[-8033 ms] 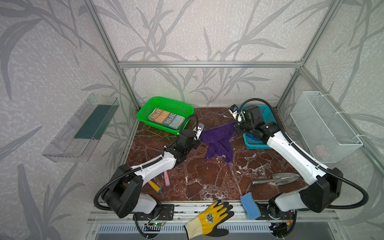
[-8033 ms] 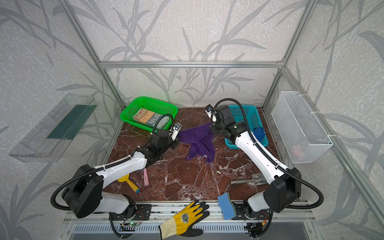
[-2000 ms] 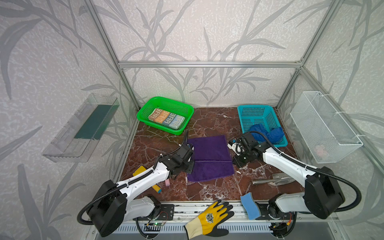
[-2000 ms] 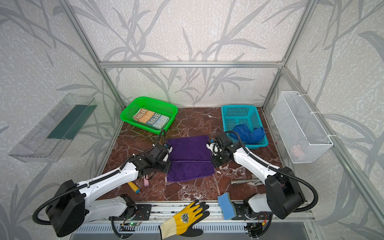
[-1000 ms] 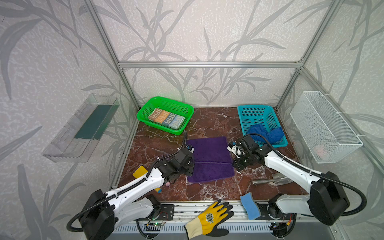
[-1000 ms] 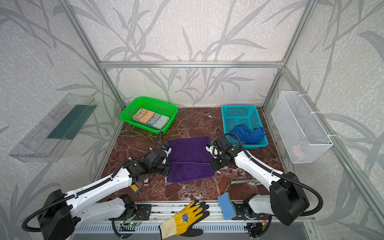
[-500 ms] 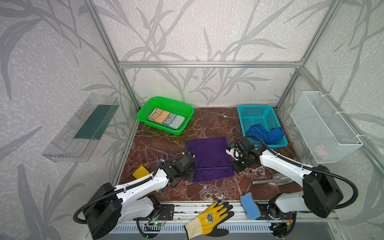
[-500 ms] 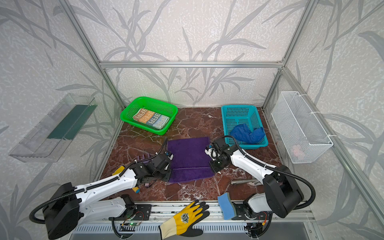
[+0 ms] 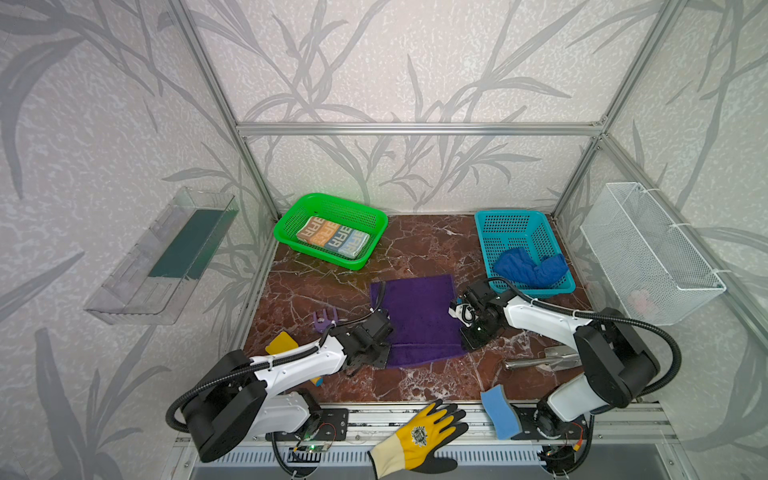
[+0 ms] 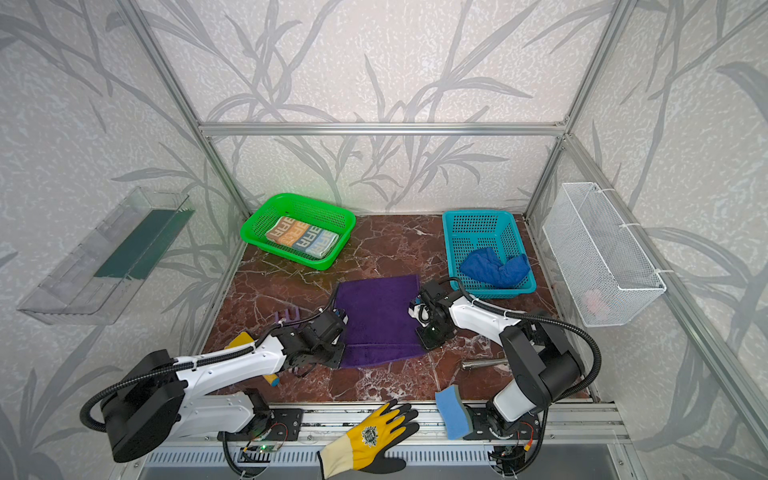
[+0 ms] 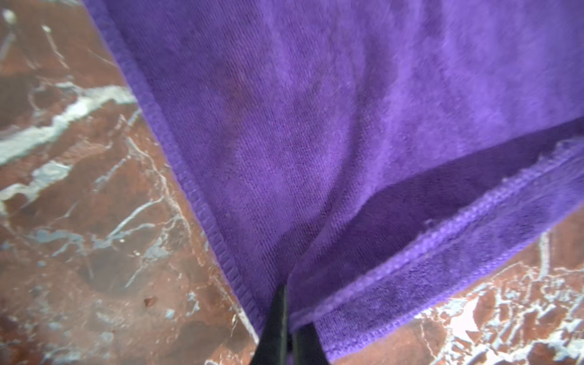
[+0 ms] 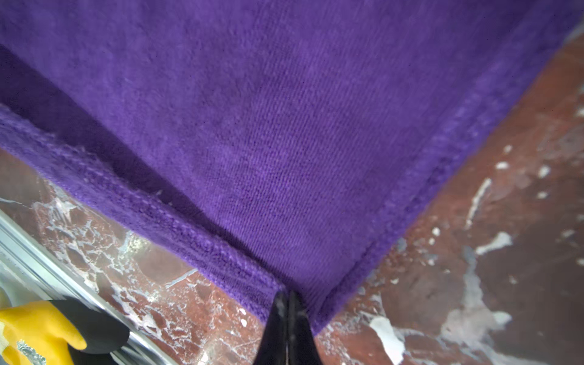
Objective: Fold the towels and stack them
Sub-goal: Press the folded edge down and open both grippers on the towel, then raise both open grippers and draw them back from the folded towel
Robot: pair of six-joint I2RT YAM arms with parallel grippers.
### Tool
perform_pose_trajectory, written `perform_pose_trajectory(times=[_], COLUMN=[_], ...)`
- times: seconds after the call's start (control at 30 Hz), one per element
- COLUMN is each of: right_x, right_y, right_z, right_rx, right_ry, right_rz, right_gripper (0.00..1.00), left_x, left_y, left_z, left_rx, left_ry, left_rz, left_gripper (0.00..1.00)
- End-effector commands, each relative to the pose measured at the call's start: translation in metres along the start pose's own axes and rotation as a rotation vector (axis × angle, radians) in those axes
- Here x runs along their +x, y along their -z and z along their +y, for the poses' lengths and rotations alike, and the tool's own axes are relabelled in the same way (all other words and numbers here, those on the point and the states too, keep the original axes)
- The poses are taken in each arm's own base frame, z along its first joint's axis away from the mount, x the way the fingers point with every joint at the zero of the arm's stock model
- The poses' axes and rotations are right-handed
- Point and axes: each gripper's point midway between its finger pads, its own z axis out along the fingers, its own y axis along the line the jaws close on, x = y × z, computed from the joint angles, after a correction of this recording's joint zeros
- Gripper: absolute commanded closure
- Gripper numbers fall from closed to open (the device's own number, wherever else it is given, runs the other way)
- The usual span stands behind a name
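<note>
Purple towel (image 9: 417,316) flat on marble table (image 9: 419,245), centre, near edge doubled. Left gripper (image 11: 286,311) clamped on its near-left corner, right gripper (image 12: 287,301) clamped on near-right corner. Lettered towel (image 9: 332,241) folded in green basket (image 9: 316,253), far left; blue towel (image 9: 528,270) crumpled in teal basket (image 9: 511,224), far right

Bright overhead light in both top views, frame posts (image 9: 219,97) splayed by the wide lens, wrist views softly blurred, dark shadow along the fold of the purple towel (image 11: 316,126) ahead of the left end effector (image 11: 289,319), glare on bench (image 11: 467,316) veins
</note>
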Motion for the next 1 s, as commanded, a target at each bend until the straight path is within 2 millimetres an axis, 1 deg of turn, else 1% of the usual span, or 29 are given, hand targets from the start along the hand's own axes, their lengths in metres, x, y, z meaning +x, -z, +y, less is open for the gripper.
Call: perform_pose_trajectory(times=[0.0,0.03,0.1,0.13,0.17,0.27,0.43,0.53,0.57,0.63,0.67,0.73,0.83,0.9,0.97], right_x=[-0.002,0.000,0.001,0.000,0.000,-0.003,-0.010,-0.014,-0.015,-0.020,-0.022,-0.026,-0.034,-0.044,-0.057], right_y=[0.003,0.004,0.007,0.010,0.014,0.025,0.046,0.054,0.055,0.055,0.054,0.048,0.041,0.043,0.050], right_z=[0.005,0.006,0.008,0.008,0.011,0.016,0.022,0.026,0.025,0.022,0.022,0.021,0.018,0.017,0.016], right_rx=[-0.018,-0.023,-0.023,-0.024,-0.035,-0.041,-0.037,-0.044,-0.038,-0.023,-0.025,-0.030,-0.026,-0.016,0.013], right_ry=[0.002,0.002,0.010,0.012,0.020,0.036,0.051,0.054,0.053,0.047,0.042,0.027,0.005,0.012,0.039], right_rz=[0.005,0.008,0.007,-0.004,-0.015,-0.052,-0.116,-0.160,-0.171,-0.192,-0.197,-0.202,-0.214,-0.239,-0.273], right_gripper=[0.88,0.84,0.75,0.72,0.70,0.66,0.66,0.66,0.65,0.65,0.65,0.66,0.66,0.65,0.66], left_x=[0.003,0.003,0.001,0.001,0.001,0.000,-0.010,-0.018,-0.020,-0.025,-0.027,-0.030,-0.035,-0.041,-0.049], left_y=[-0.001,0.001,0.005,0.008,0.011,0.023,0.043,0.052,0.055,0.060,0.061,0.063,0.064,0.066,0.069], left_z=[-0.001,-0.002,-0.004,-0.005,-0.006,-0.007,-0.007,-0.004,-0.002,0.005,0.009,0.013,0.019,0.026,0.035], left_rx=[0.009,0.016,0.035,0.044,0.053,0.081,0.132,0.152,0.152,0.137,0.123,0.105,0.076,0.035,-0.023], left_ry=[0.017,0.021,0.026,0.028,0.031,0.038,0.062,0.088,0.100,0.132,0.146,0.163,0.190,0.224,0.244], left_rz=[0.003,-0.003,-0.019,-0.025,-0.033,-0.066,-0.184,-0.277,-0.308,-0.358,-0.379,-0.405,-0.428,-0.455,-0.485], left_gripper=[0.74,0.68,0.60,0.48,0.20,0.18,0.18,0.19,0.19,0.15,0.12,0.02,0.01,0.01,0.01])
